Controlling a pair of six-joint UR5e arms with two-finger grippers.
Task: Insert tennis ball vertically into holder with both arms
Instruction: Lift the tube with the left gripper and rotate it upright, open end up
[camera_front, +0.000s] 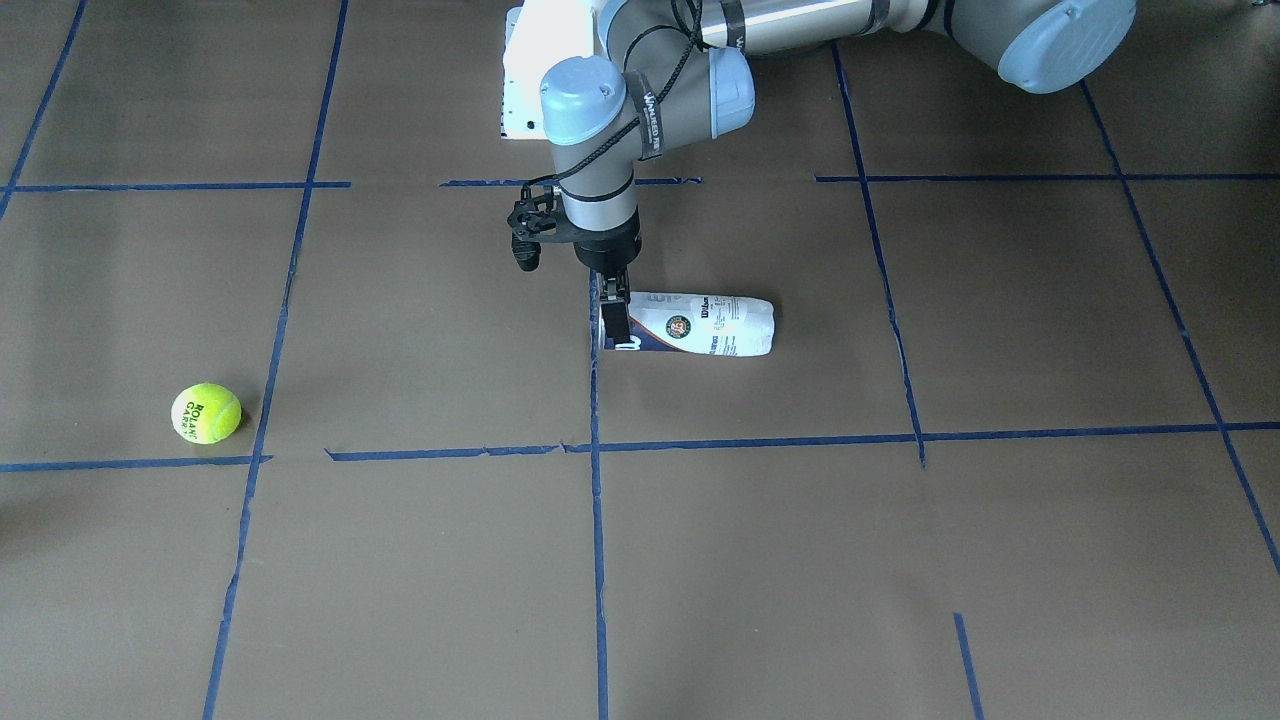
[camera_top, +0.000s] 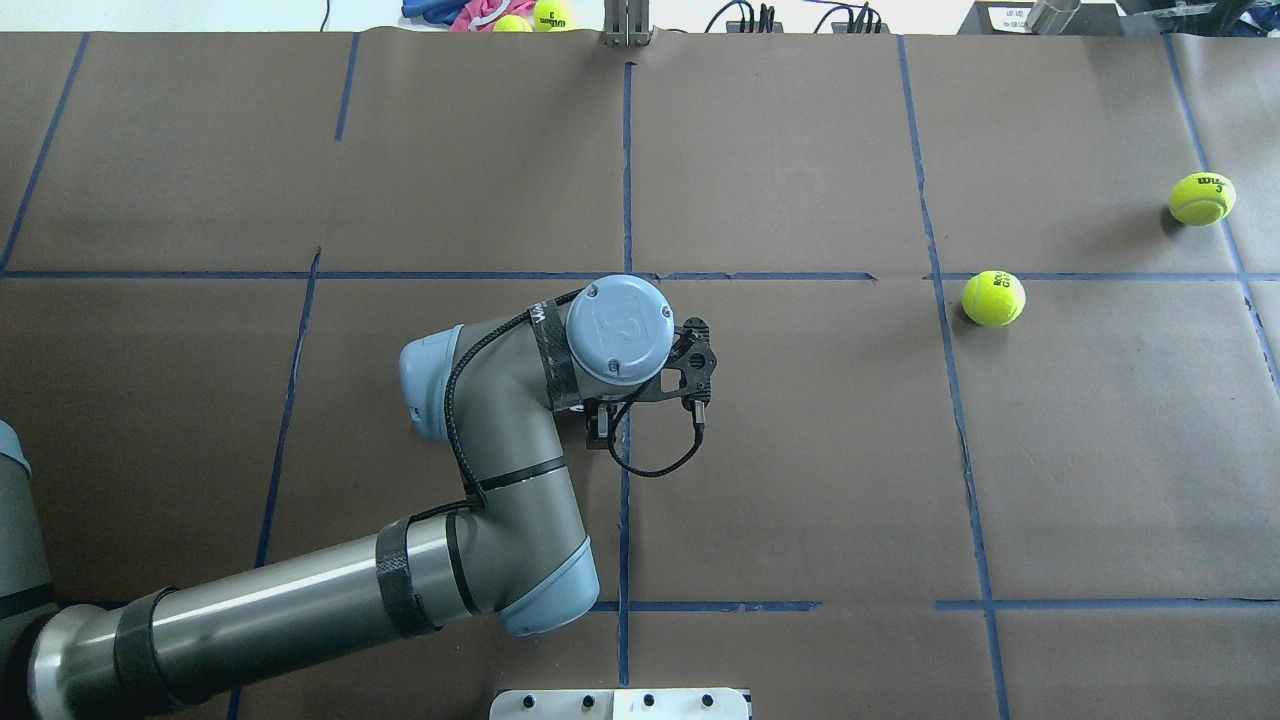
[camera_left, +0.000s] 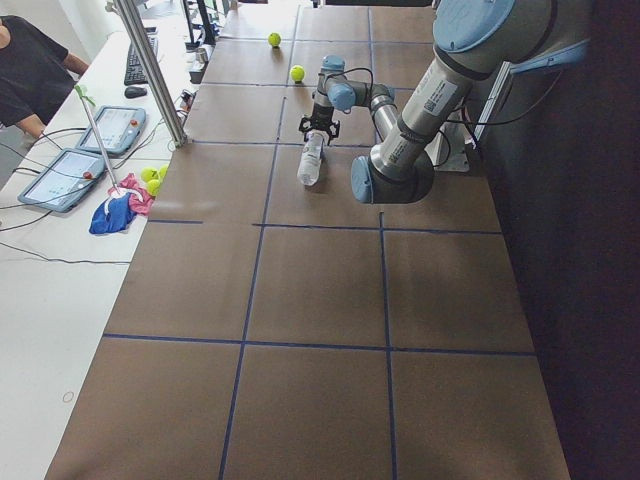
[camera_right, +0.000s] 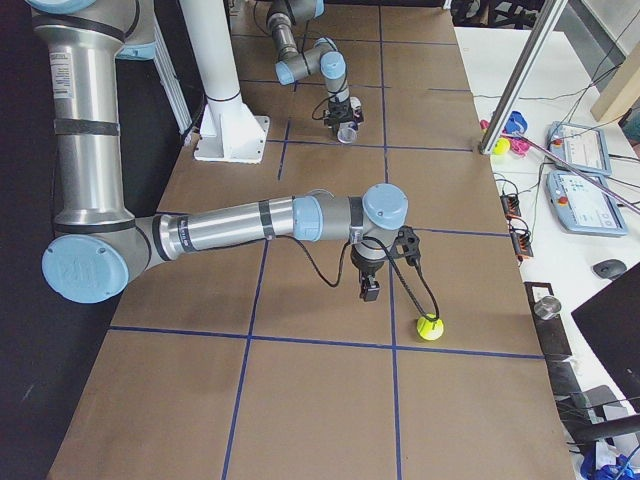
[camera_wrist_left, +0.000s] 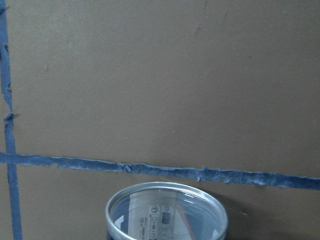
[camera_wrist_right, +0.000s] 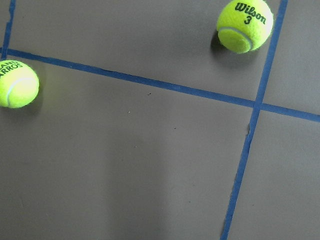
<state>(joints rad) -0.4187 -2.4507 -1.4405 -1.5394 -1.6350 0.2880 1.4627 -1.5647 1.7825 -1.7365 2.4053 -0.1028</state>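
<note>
The tennis ball is sitting loose on the table, well apart from the holder, which is lying on its side. The left gripper is reaching down at its open end; its jaws are apart, but whether the right gripper's are apart or together I cannot tell. Uprighting and inserting are, I judge, not yet done

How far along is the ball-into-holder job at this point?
Done: nothing finished. The holder lies on its side and the ball sits untouched on the table.
In hand: the left gripper is at the holder's open end; grip unclear.
Left: stand the holder up, pick the ball with the right gripper, insert it.
</note>
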